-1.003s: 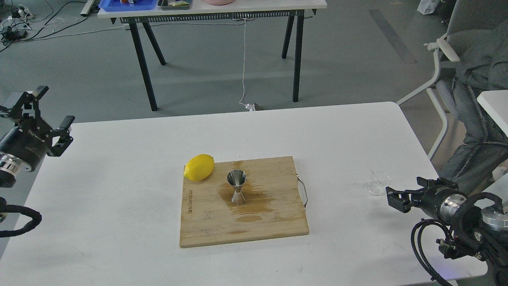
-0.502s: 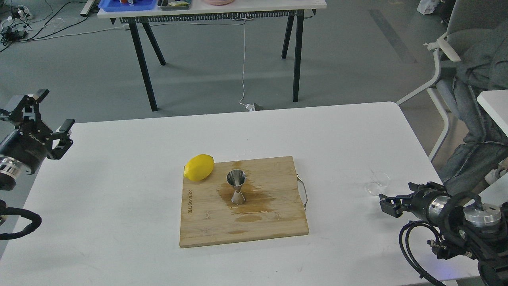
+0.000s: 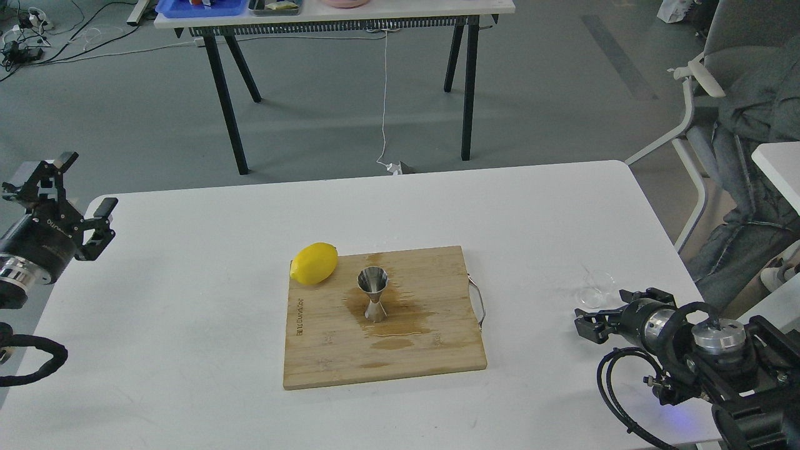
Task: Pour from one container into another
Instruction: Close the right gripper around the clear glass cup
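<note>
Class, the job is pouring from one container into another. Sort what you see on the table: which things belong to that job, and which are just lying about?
Belong to the job:
glass cup
steel jigger
right hand, nearest the cup

Just lying about:
lemon
wooden cutting board, wet around the jigger

My view is evenly and brightly lit from overhead, with soft diffuse light that leaves only faint, short shadows under the lemon and the board, and longer pale ones beneath the far table legs. The white table is close to washed out, so the glass cup nearly vanishes against it, while the jigger shows crisp highlights and the wet patch on the board gives a dull sheen. Focus is sharp throughout with no motion blur, though my right gripper reads as a dark, detail-poor mass, and a small blue glow shows at the lower right.
</note>
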Robot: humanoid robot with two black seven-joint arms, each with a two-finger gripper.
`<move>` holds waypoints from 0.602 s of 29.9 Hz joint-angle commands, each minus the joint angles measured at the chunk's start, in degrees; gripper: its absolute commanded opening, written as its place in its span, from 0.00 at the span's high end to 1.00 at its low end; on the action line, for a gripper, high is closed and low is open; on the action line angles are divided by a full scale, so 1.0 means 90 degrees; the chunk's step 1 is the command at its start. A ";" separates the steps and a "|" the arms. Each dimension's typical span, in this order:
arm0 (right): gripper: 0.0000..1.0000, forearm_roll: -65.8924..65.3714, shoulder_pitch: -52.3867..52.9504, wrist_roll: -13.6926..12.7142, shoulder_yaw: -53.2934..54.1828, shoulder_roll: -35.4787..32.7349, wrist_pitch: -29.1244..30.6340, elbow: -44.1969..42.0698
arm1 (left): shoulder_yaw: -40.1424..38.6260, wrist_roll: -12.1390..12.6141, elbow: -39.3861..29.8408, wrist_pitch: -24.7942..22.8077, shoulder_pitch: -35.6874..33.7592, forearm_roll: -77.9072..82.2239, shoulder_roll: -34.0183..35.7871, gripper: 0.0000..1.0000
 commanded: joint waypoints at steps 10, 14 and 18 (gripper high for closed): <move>0.04 -0.0011 0.0407 0.0024 -0.0092 0.0211 0.0081 -0.0240 | 0.0000 0.0000 0.0123 0.0000 0.0001 0.0010 -0.0129 0.01; 0.04 -0.0011 0.0475 0.0024 -0.0102 0.0221 0.0081 -0.0240 | 0.0010 0.0000 0.0202 0.0000 0.0001 0.0000 -0.0129 0.01; 0.05 -0.0059 0.0475 0.0034 -0.0112 0.0231 0.0081 -0.0250 | 0.0000 0.0000 0.0211 0.0000 0.0001 0.0000 -0.0129 0.01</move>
